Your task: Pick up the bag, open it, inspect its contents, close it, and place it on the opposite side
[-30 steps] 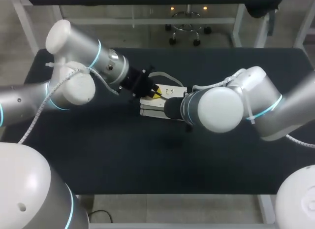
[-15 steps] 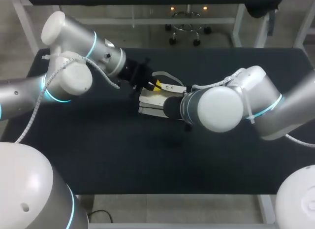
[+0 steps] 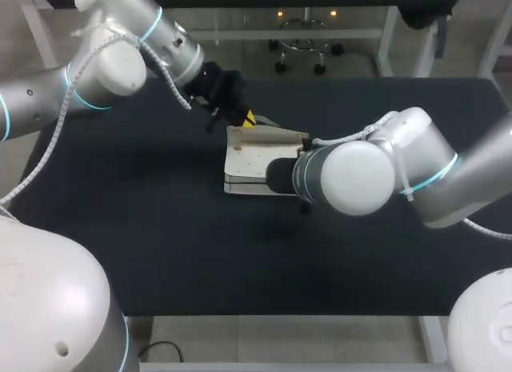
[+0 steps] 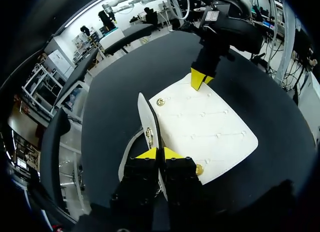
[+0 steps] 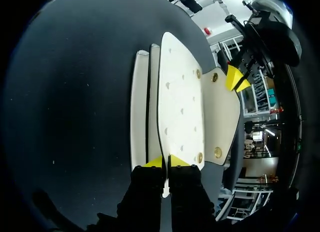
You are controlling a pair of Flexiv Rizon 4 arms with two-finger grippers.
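Two grippers are sharing the work of opening the bag (image 3: 254,160), which is lying flat on the black table (image 3: 160,244) with its quilted white face turned up. The left gripper (image 4: 160,154) is pinching the bag's flap (image 5: 220,112) by its free edge, the yellow tips nearly together with only the thin leather between them, and is holding that flap raised off the bag's face. At the bag's opposite edge, the right gripper (image 5: 165,162) is clamping just as narrowly on the rim of the bag's front panel, pinning the body down. A gold snap (image 4: 160,102) is showing on the face just beside the flap's root, so the closure is already undone.

Judged from this, the step in hand is the opening, and it is roughly halfway through: the flap is up, but the mouth is not yet wide enough for its contents to show in any view. To do it well, the left arm should be swinging the flap in an arc about its hinge line – not dragging it straight away from the bag, which would tug the body out of the right gripper's slim hold. The right arm should be staying put as the anchor. Both grips are taking only a little material – a slow, even lift is the safer course, stopping once the inside is facing a camera.
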